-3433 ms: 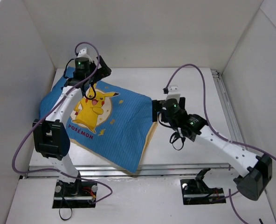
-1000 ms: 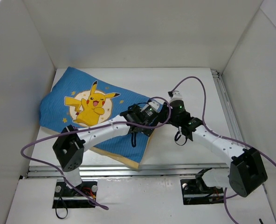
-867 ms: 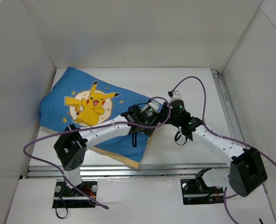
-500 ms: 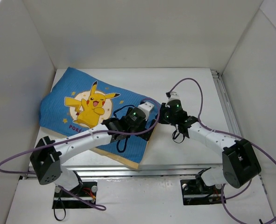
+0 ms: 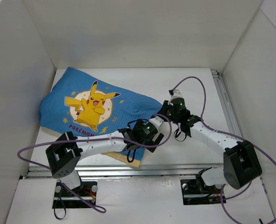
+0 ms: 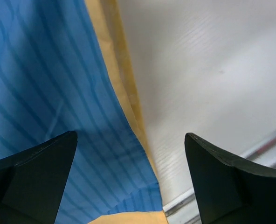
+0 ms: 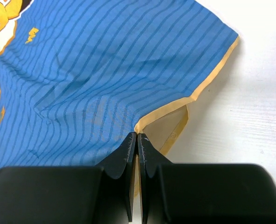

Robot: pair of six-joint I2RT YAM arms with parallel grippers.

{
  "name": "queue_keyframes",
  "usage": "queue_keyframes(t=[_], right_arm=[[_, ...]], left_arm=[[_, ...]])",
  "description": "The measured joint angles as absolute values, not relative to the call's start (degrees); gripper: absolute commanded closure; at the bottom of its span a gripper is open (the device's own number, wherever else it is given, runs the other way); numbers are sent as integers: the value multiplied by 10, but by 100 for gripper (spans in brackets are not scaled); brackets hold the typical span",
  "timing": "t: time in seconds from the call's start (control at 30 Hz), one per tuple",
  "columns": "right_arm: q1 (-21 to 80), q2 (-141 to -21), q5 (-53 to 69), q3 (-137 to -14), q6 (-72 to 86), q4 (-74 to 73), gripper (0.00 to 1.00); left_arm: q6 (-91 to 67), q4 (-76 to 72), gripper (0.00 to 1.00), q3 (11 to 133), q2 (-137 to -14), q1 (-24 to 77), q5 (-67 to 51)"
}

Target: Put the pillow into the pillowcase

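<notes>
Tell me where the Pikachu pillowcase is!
Top view: the pillowcase lies left on the table. The right claw pinches its right edge; the open left claw hovers over its near corner.

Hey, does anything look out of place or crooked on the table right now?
The blue cartoon-print fabric pillowcase lies crooked, its near corner almost at the front metal rail. The right claw pinches its blue top layer at the opening, puckering it. The left claw hangs open above that corner.
</notes>
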State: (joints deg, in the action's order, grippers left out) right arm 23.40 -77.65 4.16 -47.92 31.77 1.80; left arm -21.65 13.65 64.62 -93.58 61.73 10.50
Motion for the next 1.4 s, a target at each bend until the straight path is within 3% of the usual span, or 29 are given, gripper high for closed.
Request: queue_keyframes(t=[0.1, 0.17, 0.2, 0.3, 0.4, 0.43, 0.7, 1.1, 1.4], right_arm=[[231, -771, 44, -479, 318, 18, 100], [231, -769, 45, -479, 317, 18, 100], [231, -768, 46, -479, 317, 18, 100], [231, -768, 46, -479, 317, 18, 100], [231, -768, 47, -479, 318, 18, 100], [231, -768, 48, -479, 317, 18, 100], [231, -769, 47, -480, 317, 18, 100], [229, -793, 119, -535, 310, 18, 100], [228, -804, 161, -592, 280, 36, 100]], left_arm=[[-232, 158, 7, 652, -964, 626, 161], [-244, 169, 17, 656, -976, 625, 196], [-249, 174, 32, 656, -977, 625, 215], [-265, 183, 47, 657, -977, 623, 253], [-273, 187, 84, 661, -978, 622, 275], [-274, 187, 100, 663, -980, 622, 277], [-239, 138, 100, 645, -967, 618, 220], [-171, 128, 100, 605, -733, 527, 35], [-180, 121, 100, 581, -691, 436, -106]])
